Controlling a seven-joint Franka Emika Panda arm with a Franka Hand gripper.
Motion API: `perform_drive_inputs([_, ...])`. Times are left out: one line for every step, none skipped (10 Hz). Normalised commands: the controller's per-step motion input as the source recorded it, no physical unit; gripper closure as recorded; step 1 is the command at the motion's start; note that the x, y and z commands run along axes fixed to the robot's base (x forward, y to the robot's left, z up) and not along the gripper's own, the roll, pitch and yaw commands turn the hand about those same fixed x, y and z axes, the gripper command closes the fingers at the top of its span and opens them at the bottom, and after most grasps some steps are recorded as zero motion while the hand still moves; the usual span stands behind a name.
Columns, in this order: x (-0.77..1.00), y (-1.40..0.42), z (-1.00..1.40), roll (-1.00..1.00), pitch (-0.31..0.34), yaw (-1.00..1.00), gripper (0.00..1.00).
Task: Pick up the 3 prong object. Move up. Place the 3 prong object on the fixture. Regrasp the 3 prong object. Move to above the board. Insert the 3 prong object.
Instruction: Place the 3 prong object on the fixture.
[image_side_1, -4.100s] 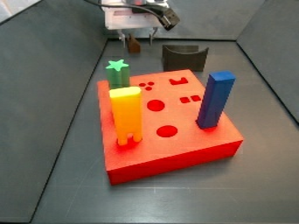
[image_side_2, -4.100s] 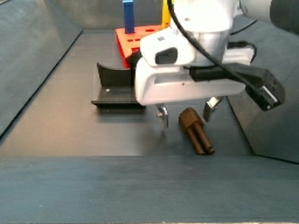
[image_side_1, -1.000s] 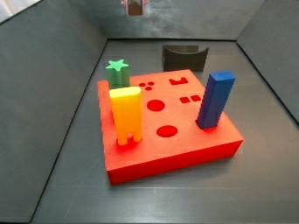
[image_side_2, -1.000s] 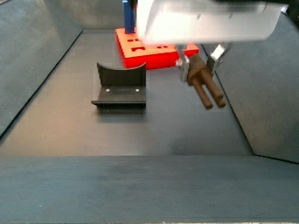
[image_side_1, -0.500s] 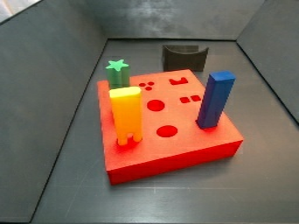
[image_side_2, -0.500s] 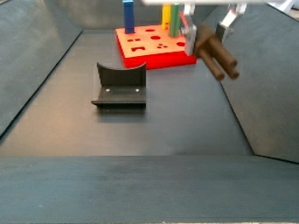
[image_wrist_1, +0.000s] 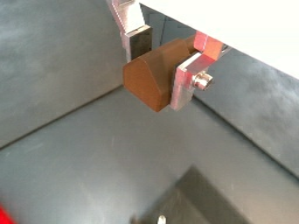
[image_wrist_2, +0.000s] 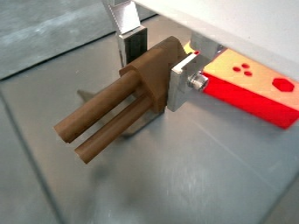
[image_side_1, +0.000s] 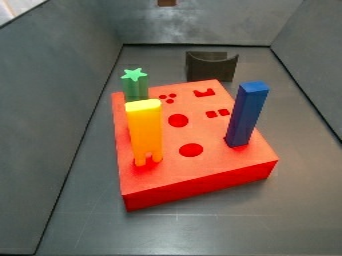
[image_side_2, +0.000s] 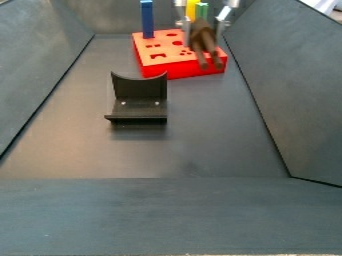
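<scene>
The 3 prong object (image_wrist_2: 111, 121) is a dark-brown piece with long prongs jutting sideways from a wedge-shaped body (image_wrist_1: 152, 77). My gripper (image_wrist_2: 158, 66) is shut on that body, one silver finger (image_wrist_1: 187, 74) pressed on each side. In a side view the gripper (image_side_2: 211, 22) hangs high at the frame's top with the blurred piece (image_side_2: 205, 40) in front of the red board (image_side_2: 171, 58). The dark fixture (image_side_2: 136, 98) stands on the floor, nearer and lower, apart from the gripper. From another side view only a brown tip (image_side_1: 167, 3) shows at the top edge, above the fixture (image_side_1: 210, 65).
On the red board (image_side_1: 201, 165) stand a tall orange-yellow legged block (image_side_1: 143, 130), a blue block (image_side_1: 247, 113) and a green star (image_side_1: 134, 76). Grey walls slope up around the dark floor. The board's edge (image_wrist_2: 251, 83) shows beyond the gripper.
The gripper has lifted the 3 prong object off the floor and kept rising; it has left most of one side view and moved up and back in the other.
</scene>
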Motion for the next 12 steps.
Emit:
perform_drive_inputs([1.0,-0.27,-0.07,-0.06,0.013,0.0,1.0])
perform_drive_inputs([1.0,-0.2,-0.06,-0.05,0.026,0.02,1.0])
perform_drive_inputs([1.0,-0.17,-0.05,-0.05,0.035,0.02,1.0])
perform_drive_inputs([1.0,-0.12,-0.04,-0.05,0.05,0.02,1.0])
perform_drive_inputs([0.94,-0.09,-0.03,-0.06,0.058,0.02,1.0])
perform_drive_inputs([0.76,-0.03,-0.02,-0.06,0.079,0.02,1.0])
perform_drive_inputs([0.66,-0.01,-0.01,-0.06,0.093,0.02,1.0])
perform_drive_inputs([0.56,-0.01,-0.01,-0.07,0.107,0.02,1.0])
perform_drive_inputs([0.47,-0.01,0.0,-0.07,0.12,0.03,1.0])
perform_drive_inputs([0.76,-0.35,0.24,-1.0,0.003,-0.17,1.0])
perform_drive_inputs([0.65,-0.31,0.23,-1.0,0.009,-0.17,1.0])
perform_drive_inputs([0.54,-0.15,0.15,-1.0,0.02,-0.18,1.0])
